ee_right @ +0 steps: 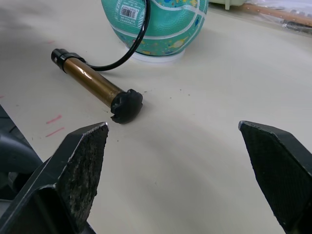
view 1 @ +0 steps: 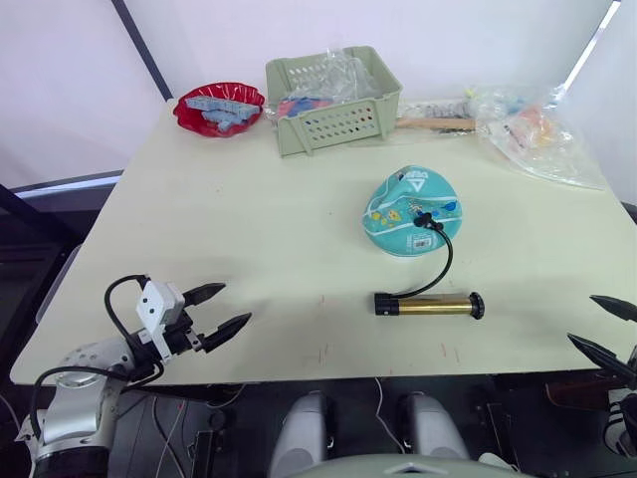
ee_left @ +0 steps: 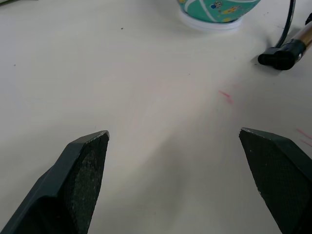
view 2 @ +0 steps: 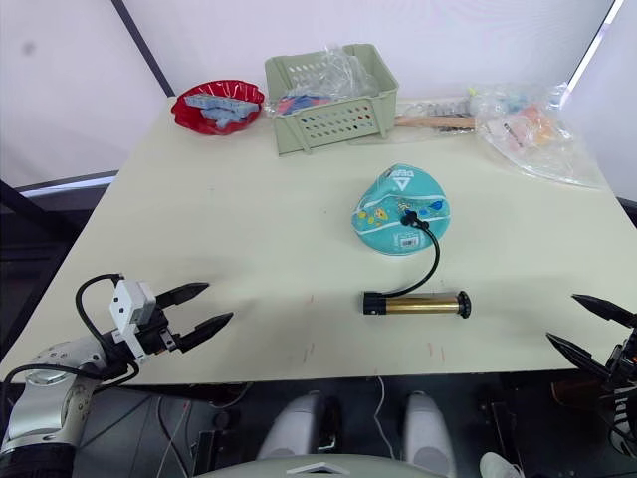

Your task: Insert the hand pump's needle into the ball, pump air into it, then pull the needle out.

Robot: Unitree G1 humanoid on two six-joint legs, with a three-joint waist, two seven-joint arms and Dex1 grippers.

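The teal ball, partly deflated and dented on top, sits on a white ring right of the table's middle. The bronze hand pump lies flat in front of it. Its black hose curves up to the black fitting on the ball's top; the needle itself is hidden there. My left gripper hovers open over the table's front left corner, far from the pump. My right gripper is open at the front right edge, with the pump's black end cap well off to the left of its fingers.
A green basket of wrapped items and a red bowl stand at the back. Clear plastic bags and a wooden stick lie at the back right. Bare tabletop spreads between my grippers and the ball.
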